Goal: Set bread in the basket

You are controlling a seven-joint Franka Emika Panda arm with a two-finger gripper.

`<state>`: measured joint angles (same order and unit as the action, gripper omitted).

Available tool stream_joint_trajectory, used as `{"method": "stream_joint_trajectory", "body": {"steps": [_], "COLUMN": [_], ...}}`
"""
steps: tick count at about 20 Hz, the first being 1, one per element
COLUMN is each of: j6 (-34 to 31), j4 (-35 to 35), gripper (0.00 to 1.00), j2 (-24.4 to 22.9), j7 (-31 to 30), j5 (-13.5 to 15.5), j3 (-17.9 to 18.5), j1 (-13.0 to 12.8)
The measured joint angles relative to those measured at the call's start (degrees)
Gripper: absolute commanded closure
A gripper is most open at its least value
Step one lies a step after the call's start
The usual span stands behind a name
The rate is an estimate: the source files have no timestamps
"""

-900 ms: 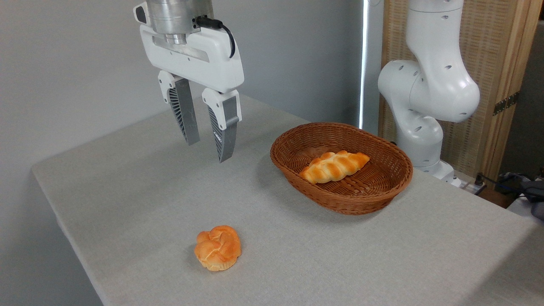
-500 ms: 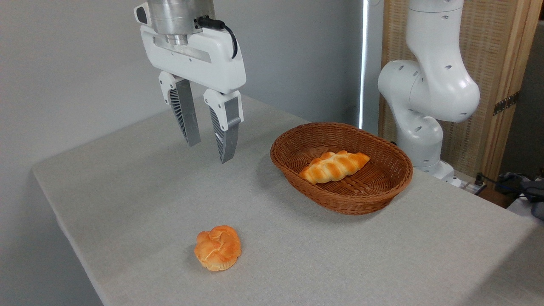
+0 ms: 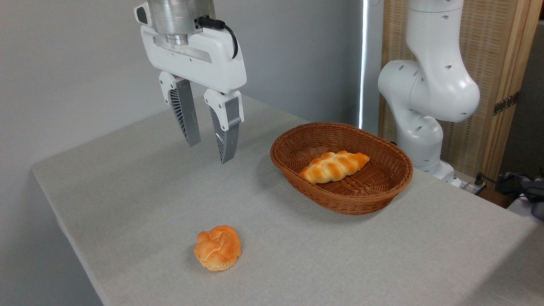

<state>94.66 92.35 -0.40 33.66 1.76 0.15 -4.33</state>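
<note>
The bread (image 3: 218, 247), a small round orange-golden bun with a knotted top, lies on the grey table near the front left. An oval brown wicker basket (image 3: 393, 188) stands to the right of centre, with a paler braided oblong loaf (image 3: 334, 166) inside it. My gripper (image 3: 209, 152) hangs high above the table, well behind and above the bun and left of the basket. Its two fingers point down with a gap between them and hold nothing.
The grey table (image 3: 127, 191) ends at a left edge and a back left corner far from the bun. The arm's white base and joints (image 3: 425, 97) rise behind the basket at the right. A wooden screen (image 3: 497, 63) stands at the back right.
The gripper has barely moved. The bun, the loaf and the basket have not moved.
</note>
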Motion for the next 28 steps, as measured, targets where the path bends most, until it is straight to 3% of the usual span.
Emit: {"method": "stream_joint_trajectory", "body": {"steps": [5,8,14,20,22,25,28], "j6": [0.0,0.6,15.8,19.3,24.0,33.9,36.9], "j4": [0.2,1.7,12.7,18.3,21.0,26.5,29.1], "gripper": [0.00,0.00,0.00,0.00,0.00,0.00,0.00], "j2": [0.0,0.0,-1.5,-2.1,-2.1,-1.7,-1.4], "j7": [0.0,0.0,0.0,0.0,0.1,0.3,0.6], "j5": [-0.2,-1.8,-4.9,-5.5,-5.6,-8.7,-10.8], "j3": [0.1,0.1,0.1,-0.3,-0.7,-1.2,-1.3], "j1": [0.0,0.0,0.0,-0.3,-0.5,-0.8,-0.8]}}
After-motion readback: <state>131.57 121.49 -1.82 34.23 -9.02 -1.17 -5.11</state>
